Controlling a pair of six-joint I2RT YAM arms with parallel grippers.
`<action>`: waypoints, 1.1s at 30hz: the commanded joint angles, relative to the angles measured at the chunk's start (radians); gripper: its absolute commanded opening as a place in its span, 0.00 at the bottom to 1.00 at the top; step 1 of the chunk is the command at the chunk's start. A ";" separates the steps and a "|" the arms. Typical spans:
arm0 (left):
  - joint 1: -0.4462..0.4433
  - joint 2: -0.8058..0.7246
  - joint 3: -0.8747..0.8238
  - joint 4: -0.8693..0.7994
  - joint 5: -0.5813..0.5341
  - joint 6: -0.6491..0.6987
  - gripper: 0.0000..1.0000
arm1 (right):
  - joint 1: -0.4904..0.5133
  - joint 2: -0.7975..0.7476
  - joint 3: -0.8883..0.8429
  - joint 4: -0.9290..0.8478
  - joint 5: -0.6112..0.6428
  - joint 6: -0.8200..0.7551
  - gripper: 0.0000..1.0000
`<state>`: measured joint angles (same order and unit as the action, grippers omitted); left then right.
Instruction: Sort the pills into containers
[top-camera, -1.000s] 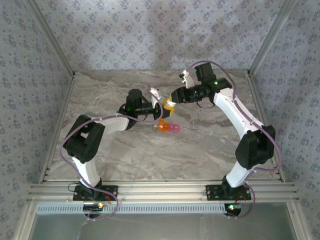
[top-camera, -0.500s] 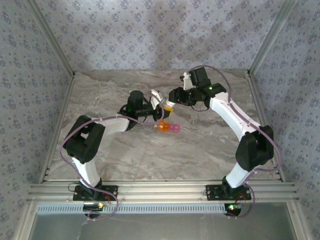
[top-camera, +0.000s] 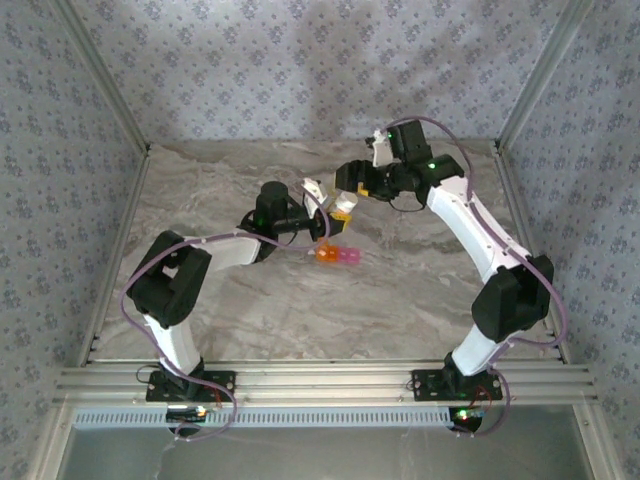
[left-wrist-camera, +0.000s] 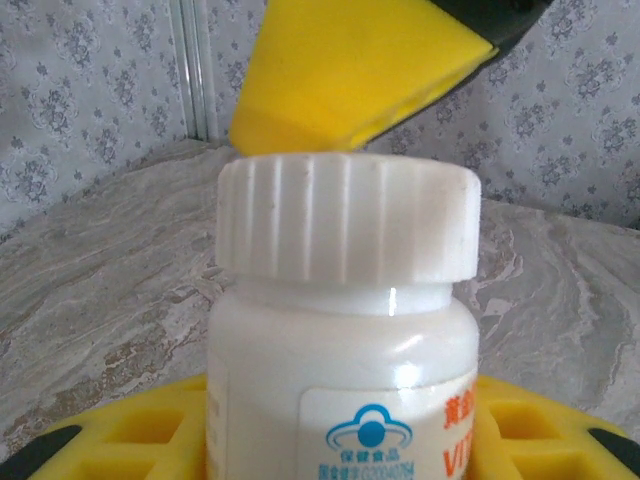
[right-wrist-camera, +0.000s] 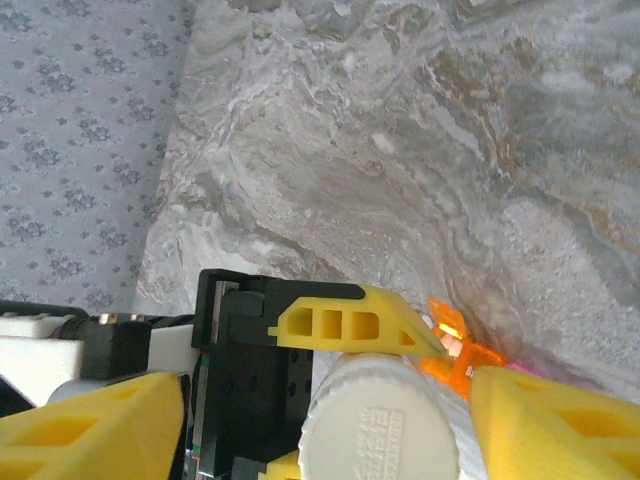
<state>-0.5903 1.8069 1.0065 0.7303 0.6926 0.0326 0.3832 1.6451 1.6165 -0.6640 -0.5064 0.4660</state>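
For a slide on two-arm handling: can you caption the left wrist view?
Ribbed-cap white pill bottle gripped by the left gripper, the right gripper's yellow finger poised over its cap.

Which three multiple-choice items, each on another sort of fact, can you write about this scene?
1. Where are the containers?
A. on the table
B. on a shelf
C. in a drawer

2. What colour is the cap?
A. blue
B. white
C. green

3. The left gripper is:
A. open
B. shut on the containers
C. shut on the bottle

Answers:
1. A: they lie on the marble top.
2. B: the ribbed cap is white.
3. C: the bottle stands between its yellow fingers.
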 joint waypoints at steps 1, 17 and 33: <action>0.010 -0.007 0.001 0.058 0.053 -0.027 0.00 | -0.020 -0.037 0.028 -0.057 -0.023 -0.043 0.80; 0.029 -0.010 0.029 0.031 0.220 -0.090 0.00 | -0.063 -0.050 0.027 -0.122 -0.215 -0.482 0.79; 0.029 -0.021 0.035 0.028 0.231 -0.105 0.00 | -0.031 0.019 0.029 -0.129 -0.216 -0.488 0.68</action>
<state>-0.5629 1.8069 1.0080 0.7517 0.8921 -0.0624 0.3462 1.6508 1.6218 -0.7795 -0.6979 -0.0017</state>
